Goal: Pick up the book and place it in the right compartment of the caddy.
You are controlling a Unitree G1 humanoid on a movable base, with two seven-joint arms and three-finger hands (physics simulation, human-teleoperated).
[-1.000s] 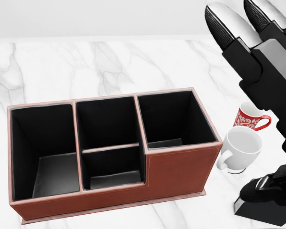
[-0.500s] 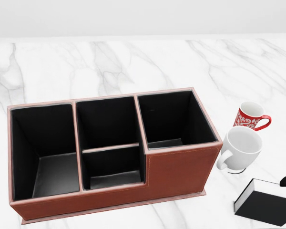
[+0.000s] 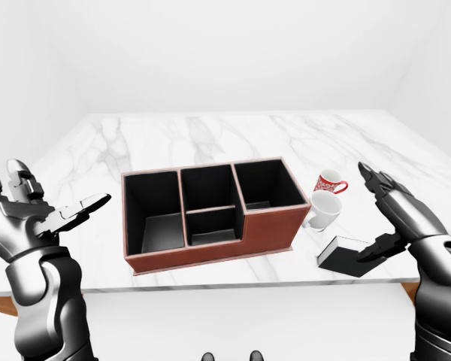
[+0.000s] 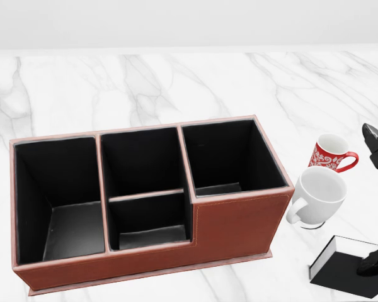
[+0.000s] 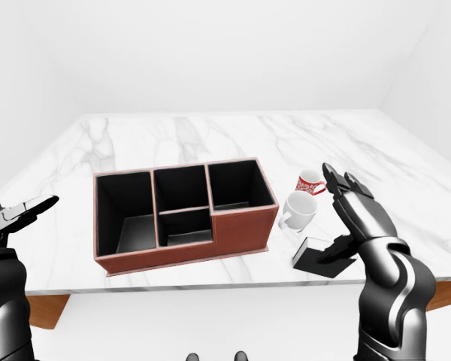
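your right robot hand (image 3: 391, 218) hangs spread open over the book (image 3: 348, 256), its thumb low against the cover, fingers closed on nothing. the book lies flat on the marble surface (image 3: 210, 139), right of the caddy (image 3: 210, 214) near the surface's bottom edge. a white mug (image 4: 316, 196) sits between book and caddy, with a red mug (image 4: 330, 153) just above it. your left robot hand (image 3: 37, 214) hovers open and empty, left of the caddy.
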